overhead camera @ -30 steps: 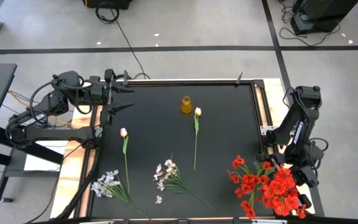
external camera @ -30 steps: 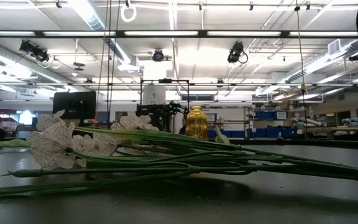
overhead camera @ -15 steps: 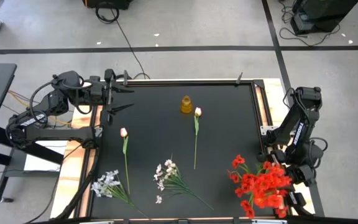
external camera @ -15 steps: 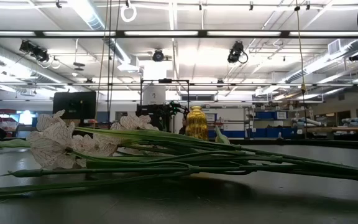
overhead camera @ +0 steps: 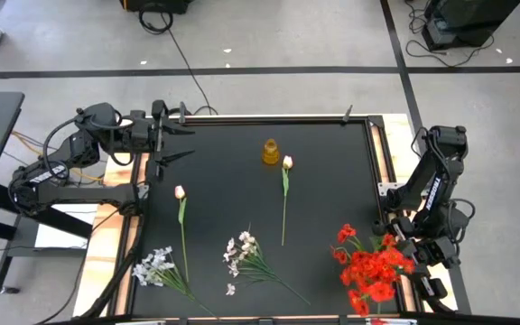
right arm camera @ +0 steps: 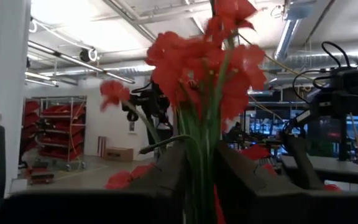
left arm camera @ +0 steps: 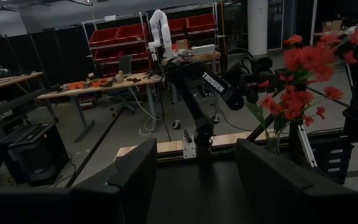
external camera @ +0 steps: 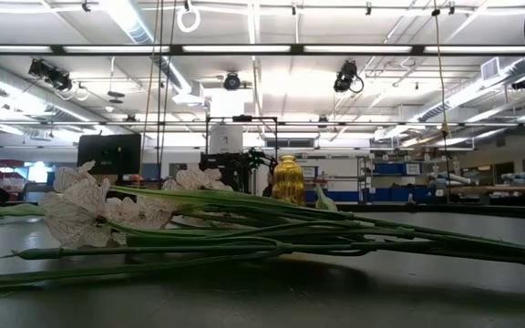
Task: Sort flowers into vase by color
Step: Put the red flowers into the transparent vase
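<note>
While left gripper [overhead camera: 175,135] waits agape, right gripper [right arm camera: 199,180] fingers [right arm camera: 166,177] clamp bright red artificial blossom bunch [right arm camera: 197,59] by green stems, btwn both.

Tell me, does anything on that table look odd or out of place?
Only the red flowers: the right gripper is shut on one bunch's stems, holding it upright off the mat's right corner. Another red bunch stands unheld at that corner; the tulips and white sprays lie flat; the yellow vase stands upright.

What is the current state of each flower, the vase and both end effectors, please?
Red flowers: one bunch held upright by the right end effector, another standing unheld at the table's near-right corner.
Two pink tulips: lying flat on the table.
Two white sprays: lying flat on the table.
Yellow vase: upright, no flowers in it.
Left end effector: open, holding nothing, at the table's far-left corner.
</note>
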`<state>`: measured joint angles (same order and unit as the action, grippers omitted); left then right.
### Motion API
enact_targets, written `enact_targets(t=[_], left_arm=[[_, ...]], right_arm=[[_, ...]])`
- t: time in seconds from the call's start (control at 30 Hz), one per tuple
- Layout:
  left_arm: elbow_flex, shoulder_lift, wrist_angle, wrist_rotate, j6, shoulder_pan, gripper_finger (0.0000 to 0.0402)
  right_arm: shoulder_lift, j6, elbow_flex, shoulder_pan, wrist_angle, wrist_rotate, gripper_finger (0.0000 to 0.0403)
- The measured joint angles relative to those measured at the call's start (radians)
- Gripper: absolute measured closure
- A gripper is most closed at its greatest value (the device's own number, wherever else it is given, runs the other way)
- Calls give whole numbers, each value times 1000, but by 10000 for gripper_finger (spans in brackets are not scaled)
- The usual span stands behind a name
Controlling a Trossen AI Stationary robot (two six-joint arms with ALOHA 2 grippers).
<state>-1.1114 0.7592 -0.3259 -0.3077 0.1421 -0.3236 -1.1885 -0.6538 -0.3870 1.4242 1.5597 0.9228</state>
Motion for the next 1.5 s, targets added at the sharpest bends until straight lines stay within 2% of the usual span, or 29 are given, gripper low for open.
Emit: enact_targets(t=[0.13,0.2,0.33,0.57,0.8,1.0,1.2,1.3,1.5], left_arm=[[0,0,0,0,0,0,177],[0,0,0,0,0,0,177],[0,0,0,0,0,0,177],[0,0,0,0,0,0,177],[0,0,0,0,0,0,177],[0,0,0,0,0,0,177],[0,0,0,0,0,0,177],[0,0,0,0,0,0,177],[0,0,0,0,0,0,177]], right_arm=[[0,6,-1,0,0,-15,378],[0,2,-18,0,-1,-36,391],[13,-12,-72,0,-1,-56,386],[58,-142,-190,-6,0,-108,394],[98,-245,-291,-54,0,-117,394],[121,-366,-356,-101,-14,-185,394],[167,-442,-430,-182,-196,-186,394],[186,-443,-487,-261,-286,-137,394],[241,-438,-554,-439,-419,104,394]])
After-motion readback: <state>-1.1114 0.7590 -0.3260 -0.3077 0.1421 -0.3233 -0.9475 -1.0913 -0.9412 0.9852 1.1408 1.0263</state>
